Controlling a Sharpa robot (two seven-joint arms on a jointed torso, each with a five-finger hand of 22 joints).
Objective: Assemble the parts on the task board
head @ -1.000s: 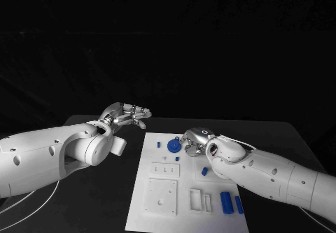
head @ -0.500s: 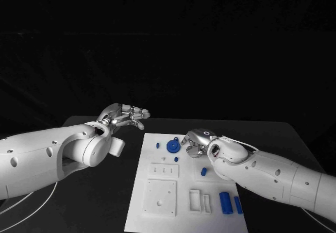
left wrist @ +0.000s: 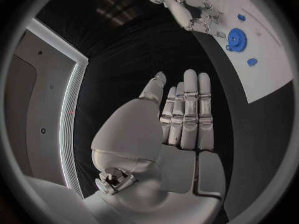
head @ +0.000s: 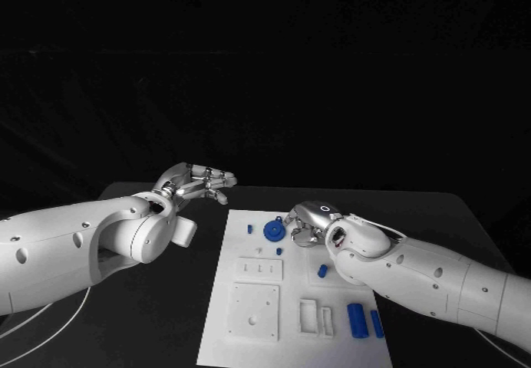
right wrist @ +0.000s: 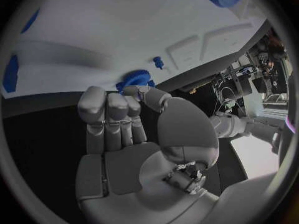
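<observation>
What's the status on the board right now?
Left hand open, off the board. Right hand at the blue gear, grip unclear. Nothing in the way.

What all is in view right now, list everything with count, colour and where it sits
Black table: one, black, under everything.
White task board: one, white rectangular plate, middle of the table, with raised white blocks and slots.
Blue toothed gear: one, blue, far end of the board, at the right hand's fingertips.
Small blue pegs: three, blue, one left of the gear, one just nearer than it, one at mid-board.
Long blue bars: two, blue, side by side at the board's near right corner.
Left hand: one, silver, fingers straight, holding nothing, raised left of the board.
Right hand: one, silver, fingers curled at the gear; grip unclear.
</observation>
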